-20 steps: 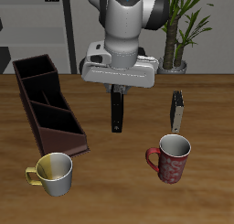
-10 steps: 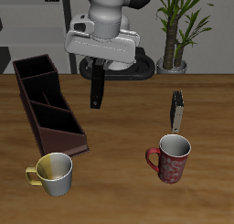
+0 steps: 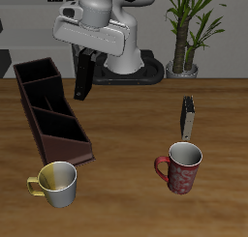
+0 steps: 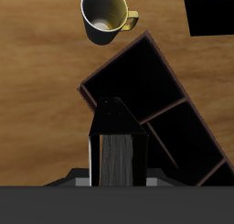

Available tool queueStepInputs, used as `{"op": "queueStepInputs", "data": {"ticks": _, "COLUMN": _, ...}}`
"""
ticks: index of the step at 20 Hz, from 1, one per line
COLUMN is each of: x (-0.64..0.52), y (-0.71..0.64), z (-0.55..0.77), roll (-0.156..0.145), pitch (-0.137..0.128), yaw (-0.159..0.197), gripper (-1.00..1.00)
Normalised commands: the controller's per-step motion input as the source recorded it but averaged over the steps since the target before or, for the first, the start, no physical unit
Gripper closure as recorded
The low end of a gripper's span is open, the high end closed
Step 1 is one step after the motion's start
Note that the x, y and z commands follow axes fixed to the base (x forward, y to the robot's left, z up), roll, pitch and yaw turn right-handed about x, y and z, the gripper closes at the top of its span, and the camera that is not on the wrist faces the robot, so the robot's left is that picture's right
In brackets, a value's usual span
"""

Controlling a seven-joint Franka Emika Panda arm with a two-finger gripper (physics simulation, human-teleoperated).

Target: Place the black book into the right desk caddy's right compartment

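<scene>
My gripper (image 3: 87, 55) is shut on the top of the black book (image 3: 84, 81), which hangs upright and slightly tilted in the air. It hovers just beside the back end of the right desk caddy (image 3: 73, 136), a long dark-brown box with slanted dividers. The right compartment (image 3: 37, 74), the squarish section behind a straight cross divider, lies at the caddy's far end, close to the book. In the wrist view the black book (image 4: 117, 145) shows its pale speckled page edge, with the open sections of the caddy (image 4: 146, 77) below it.
A yellow mug (image 3: 56, 183) stands near the table's front edge by the caddy's near end and also shows in the wrist view as the yellow mug (image 4: 105, 13). A red mug (image 3: 179, 168) and a short grey-faced book (image 3: 188, 116) stand on the other side. A potted plant (image 3: 189, 33) is at the back.
The gripper has carried the black book up from mid-table, back and sideways toward the caddy's far end. Mugs, grey-faced book and caddy have not moved.
</scene>
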Motion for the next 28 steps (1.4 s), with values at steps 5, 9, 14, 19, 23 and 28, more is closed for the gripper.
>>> {"op": "queueStepInputs", "data": {"ticks": 5, "x": -0.43, "y": -0.35, "z": 0.09, "roll": -0.043, "pitch": -0.002, "yaw": -0.050, "gripper": 1.00}}
{"op": "queueStepInputs", "data": {"ticks": 9, "x": -0.46, "y": -0.24, "z": 0.22, "roll": -0.048, "pitch": -0.045, "yaw": -0.006, "gripper": 1.00}}
{"op": "queueStepInputs", "data": {"ticks": 14, "x": -0.30, "y": -0.14, "z": 0.11, "roll": -0.030, "pitch": -0.034, "yaw": 0.004, "gripper": 1.00}}
{"op": "queueStepInputs", "data": {"ticks": 19, "x": -0.40, "y": -0.44, "z": 0.10, "roll": -0.046, "pitch": -0.011, "yaw": -0.036, "gripper": 1.00}}
{"op": "queueStepInputs", "data": {"ticks": 23, "x": -0.32, "y": -0.45, "z": 0.07, "roll": -0.032, "pitch": 0.023, "yaw": -0.090, "gripper": 1.00}}
{"op": "queueStepInputs", "data": {"ticks": 28, "x": -0.35, "y": -0.44, "z": 0.06, "roll": 0.079, "pitch": 0.028, "yaw": -0.042, "gripper": 1.00}}
